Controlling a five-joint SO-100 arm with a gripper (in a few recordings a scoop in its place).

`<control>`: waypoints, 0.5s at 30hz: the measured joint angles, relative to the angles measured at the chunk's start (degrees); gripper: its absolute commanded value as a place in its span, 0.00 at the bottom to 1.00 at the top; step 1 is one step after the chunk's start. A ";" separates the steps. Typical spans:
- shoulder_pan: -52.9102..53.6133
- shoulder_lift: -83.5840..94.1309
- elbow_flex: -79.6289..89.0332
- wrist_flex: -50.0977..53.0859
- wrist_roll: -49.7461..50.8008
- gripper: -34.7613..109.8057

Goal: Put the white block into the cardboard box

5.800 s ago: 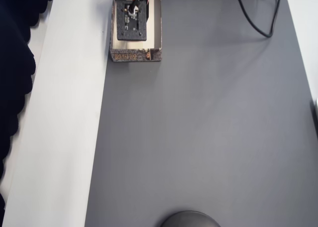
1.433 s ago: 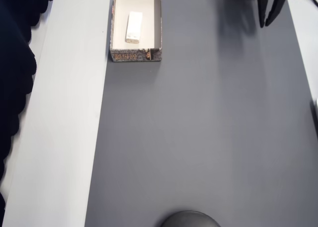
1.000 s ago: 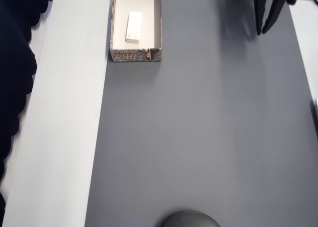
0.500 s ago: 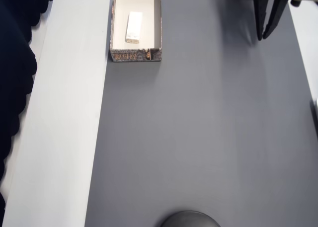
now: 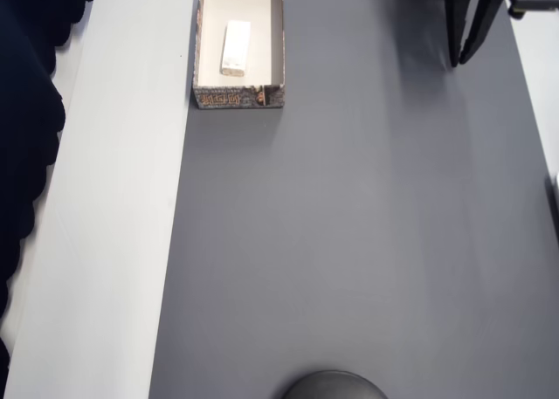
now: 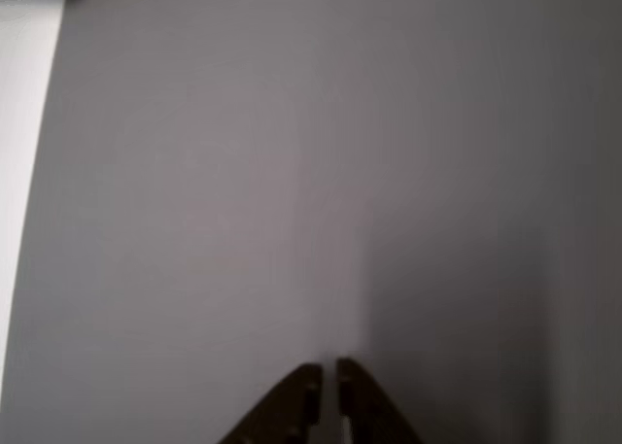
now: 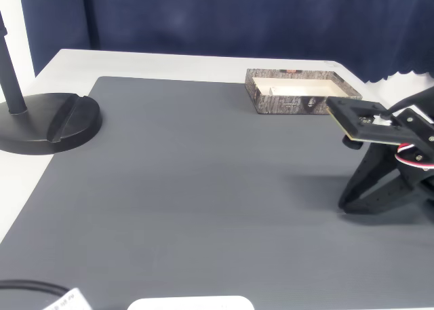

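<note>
White and small, the rounded rectangular block (image 5: 235, 47) lies inside the shallow open cardboard box (image 5: 278, 41), so the task looks done, while the black 2-finger gripper (image 5: 464, 60) hangs empty and almost pressed together over the grey mat (image 5: 349, 242), well apart.

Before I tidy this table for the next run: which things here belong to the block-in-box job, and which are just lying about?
Part of the job:
- white block, already lying inside the box
- cardboard box
- gripper, nearly closed, holding nothing, over the grey mat

Just lying about:
- black round stand base
- black cable and white label at the fixed view's bottom left corner
</note>
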 measured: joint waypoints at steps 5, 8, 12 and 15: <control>0.00 0.00 0.00 0.88 -2.90 0.23; 0.00 0.00 0.00 0.88 -3.43 0.23; 0.00 0.00 0.00 0.88 -3.43 0.23; 0.00 0.00 0.00 0.88 -3.43 0.23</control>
